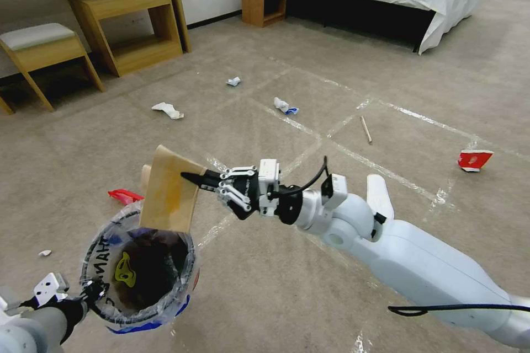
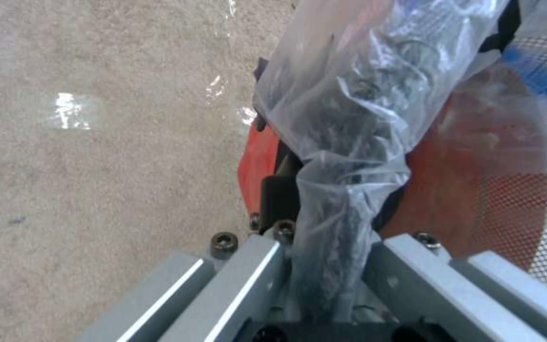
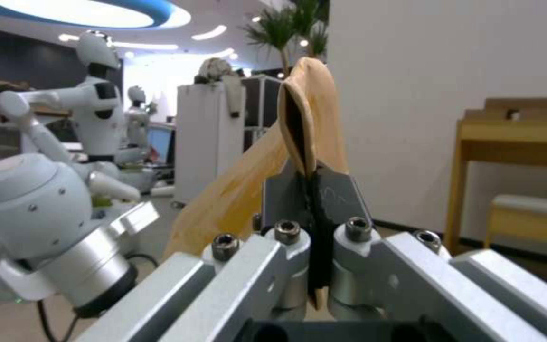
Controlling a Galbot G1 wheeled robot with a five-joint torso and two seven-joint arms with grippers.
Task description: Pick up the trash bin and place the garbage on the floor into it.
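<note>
**Box over the bin, ready to drop**

While the left gripper (image 1: 91, 290) clamps the near rim of the trash bin (image 1: 138, 270) and holds it up off the floor (image 1: 265, 287), the head view shows the right gripper (image 1: 194, 178) pinching the edge of a flattened brown cardboard box (image 1: 168, 190), which hangs with its lower edge right at the bin's far rim. Beyond the bin, more garbage lies scattered on the carpet: a red wrapper (image 1: 125, 196) just beside it, crumpled white papers (image 1: 167, 110) farther out, a thin wooden stick (image 1: 366, 129) and a red carton (image 1: 474, 159) well apart from it.

From the left wrist view, the fingers are closed on the bin's red wall (image 2: 258, 161) with the clear plastic bag (image 2: 349, 118) bunched between them, so the hold looks firm (the liner could slip, though).

From the right wrist view, the two jaws are pressed together on the box's edge (image 3: 308, 118), which stands up between them.

To do this step well, I would judge the box should be carried a little farther over the bin's centre and tipped so its lower edge enters the opening before release; it looks only about half as wide as the mouth, and a corner-first entry would keep it from catching on the rim or dragging the liner.
</note>
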